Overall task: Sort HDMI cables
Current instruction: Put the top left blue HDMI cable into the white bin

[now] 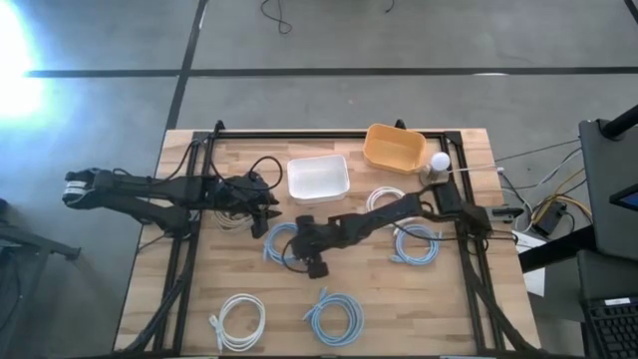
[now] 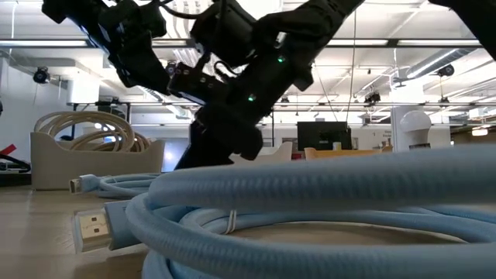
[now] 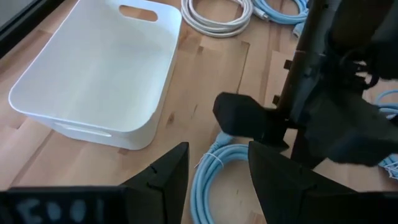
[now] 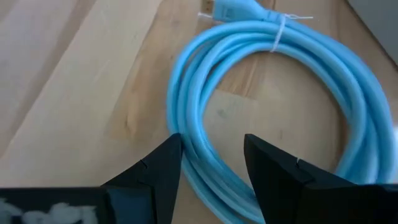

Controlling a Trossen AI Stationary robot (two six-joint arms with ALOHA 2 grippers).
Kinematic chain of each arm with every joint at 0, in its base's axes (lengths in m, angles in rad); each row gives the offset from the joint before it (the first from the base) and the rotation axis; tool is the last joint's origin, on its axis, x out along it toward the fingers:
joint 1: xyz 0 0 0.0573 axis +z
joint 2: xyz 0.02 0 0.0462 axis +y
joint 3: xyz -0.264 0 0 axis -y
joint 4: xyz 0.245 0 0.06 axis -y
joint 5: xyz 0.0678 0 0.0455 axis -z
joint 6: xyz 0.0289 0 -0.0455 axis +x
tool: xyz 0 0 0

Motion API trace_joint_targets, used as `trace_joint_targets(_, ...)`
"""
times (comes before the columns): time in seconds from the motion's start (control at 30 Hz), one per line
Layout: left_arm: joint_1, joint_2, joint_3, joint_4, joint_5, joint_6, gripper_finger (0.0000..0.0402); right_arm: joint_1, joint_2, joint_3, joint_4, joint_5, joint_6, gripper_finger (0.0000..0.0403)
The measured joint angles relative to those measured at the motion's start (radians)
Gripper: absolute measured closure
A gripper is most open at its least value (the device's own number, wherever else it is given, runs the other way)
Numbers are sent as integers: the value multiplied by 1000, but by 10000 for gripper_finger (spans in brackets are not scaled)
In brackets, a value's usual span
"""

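Observation:
A light blue HDMI cable coil (image 1: pixel 279 239) lies flat on the table near its middle, tied with a thin white tie. My right gripper (image 1: pixel 299 251) is low over it, open; in the right wrist view (image 4: pixel 211 158) its fingers stand either side of the coil's (image 4: pixel 311 40) bundled strands. My left gripper (image 1: pixel 269 217) hovers open just left of that coil, beside the white bin (image 1: pixel 318 179); its wrist view (image 3: pixel 216 169) shows the same coil (image 3: pixel 202 183) and the right arm (image 3: pixel 336 93) ahead. Other coils lie flat: white (image 1: pixel 384 199), light blue (image 1: pixel 416 242), white (image 1: pixel 239 319), light blue (image 1: pixel 334 314). My right gripper comes down from above with its open fingers across the coil's strands (image 4: pixel 193 146), one finger outside the ring and one inside. Whether the fingers touch the cable I cannot tell. The coil lies flat on the table.
A yellow bin (image 1: pixel 394 148) stands at the far edge, right of the white bin, with a white bulb (image 1: pixel 440 160) beside it. Black frame rails run along the table's sides. In the low view a pale bin with beige coils (image 2: pixel 85 143) stands far left, and a light blue coil (image 2: pixel 310 209) fills the foreground.

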Motion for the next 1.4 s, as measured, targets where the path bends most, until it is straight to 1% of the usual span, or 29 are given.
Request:
trace_joint_targets(0.13,0,0,0,-1,0,0,232,-3,23,33,-17,-1,2,234)
trace_joint_targets(0.23,0,0,-4,0,0,0,232,-4,23,33,-21,-1,1,250)
trace_joint_targets(0.33,0,0,-11,-2,0,0,232,-8,19,32,-47,-14,1,283)
trace_joint_targets(0.5,0,0,-11,-5,0,0,232,-23,13,33,-104,-78,58,357)
trace_joint_targets(0.57,0,0,-11,-5,0,0,232,-26,13,33,-114,-96,69,379)
trace_joint_targets(0.77,0,0,-11,-5,0,0,232,-25,-10,28,-145,-95,77,381)
trace_joint_targets(1.03,0,0,-11,3,0,-3,232,-24,-112,23,-263,-86,97,381)
trace_joint_targets(1.17,0,0,-11,2,0,-4,232,-24,-140,24,-324,-50,102,381)
trace_joint_targets(1.27,0,0,-11,3,0,-4,232,-24,-154,23,-343,-11,148,381)
trace_joint_targets(1.4,0,0,-11,3,0,-4,232,-24,-190,24,-378,-8,152,381)
